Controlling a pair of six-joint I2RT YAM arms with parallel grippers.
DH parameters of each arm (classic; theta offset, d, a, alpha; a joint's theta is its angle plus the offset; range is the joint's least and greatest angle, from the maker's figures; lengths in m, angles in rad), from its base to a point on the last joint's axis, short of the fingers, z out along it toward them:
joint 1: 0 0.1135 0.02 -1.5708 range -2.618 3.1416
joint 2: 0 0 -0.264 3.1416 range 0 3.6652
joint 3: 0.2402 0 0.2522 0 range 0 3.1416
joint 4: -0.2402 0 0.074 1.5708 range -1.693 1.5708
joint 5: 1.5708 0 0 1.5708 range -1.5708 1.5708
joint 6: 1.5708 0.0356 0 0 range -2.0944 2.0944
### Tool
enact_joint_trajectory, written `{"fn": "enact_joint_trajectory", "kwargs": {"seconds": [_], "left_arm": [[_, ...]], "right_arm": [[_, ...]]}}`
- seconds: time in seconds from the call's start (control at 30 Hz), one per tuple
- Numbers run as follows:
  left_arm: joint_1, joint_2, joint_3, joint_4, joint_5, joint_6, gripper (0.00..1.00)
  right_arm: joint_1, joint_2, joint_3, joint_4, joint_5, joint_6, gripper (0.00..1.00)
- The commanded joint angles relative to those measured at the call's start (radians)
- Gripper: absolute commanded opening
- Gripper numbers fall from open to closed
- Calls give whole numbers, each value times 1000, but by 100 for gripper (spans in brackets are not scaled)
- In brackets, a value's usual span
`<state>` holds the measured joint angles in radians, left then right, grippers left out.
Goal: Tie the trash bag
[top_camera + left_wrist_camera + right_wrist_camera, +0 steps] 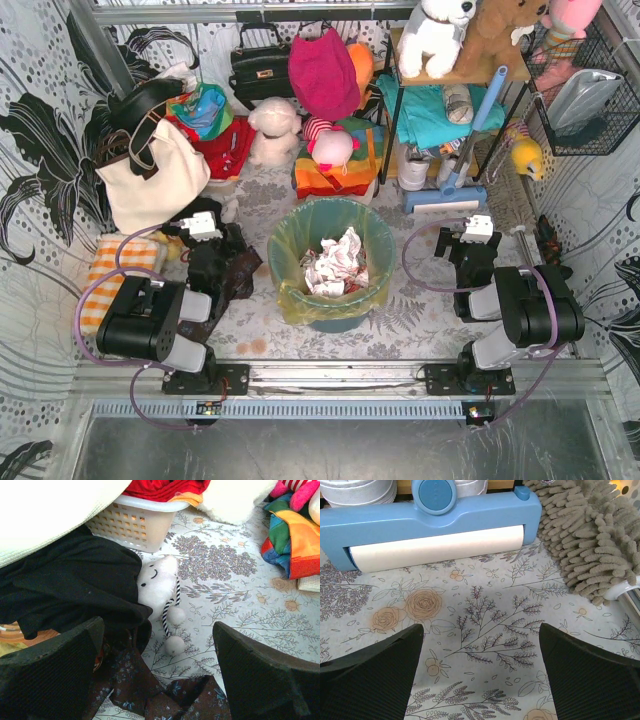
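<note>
The trash bag (pixel 290 292) is thin yellow plastic lining a round teal bin (pixel 383 262) in the middle of the floor, its rim folded over the bin's edge. Crumpled white paper (pixel 335 262) lies inside it. My left gripper (pixel 205 232) is open and empty, left of the bin, over a dark floral cloth (pixel 150 690). My right gripper (pixel 470 236) is open and empty, right of the bin, above bare floral matting (pixel 485 630). Neither gripper touches the bag. The bag shows in neither wrist view.
A cream tote bag (pixel 150 175) and black cloth (pixel 70 590) lie by the left gripper, with a white basket (pixel 135 525) and small white plush (pixel 157 580). A blue lint roller (pixel 430 525) and grey mop head (pixel 590 535) lie ahead of the right gripper. Toys and bags crowd the back.
</note>
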<state>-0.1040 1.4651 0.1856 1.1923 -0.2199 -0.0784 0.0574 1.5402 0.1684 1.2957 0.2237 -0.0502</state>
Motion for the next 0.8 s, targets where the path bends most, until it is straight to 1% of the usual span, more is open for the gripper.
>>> {"fn": "enact_joint_trajectory", "kwargs": {"seconds": [0.0,0.77], "left_arm": [[10,3,21,29,8,-7,98],[19,3,26,21,28,-10,98]], "right_arm": [[-3,3,13,44,-1,-5,97],[-3,3,15,38,-1,0,97]]}}
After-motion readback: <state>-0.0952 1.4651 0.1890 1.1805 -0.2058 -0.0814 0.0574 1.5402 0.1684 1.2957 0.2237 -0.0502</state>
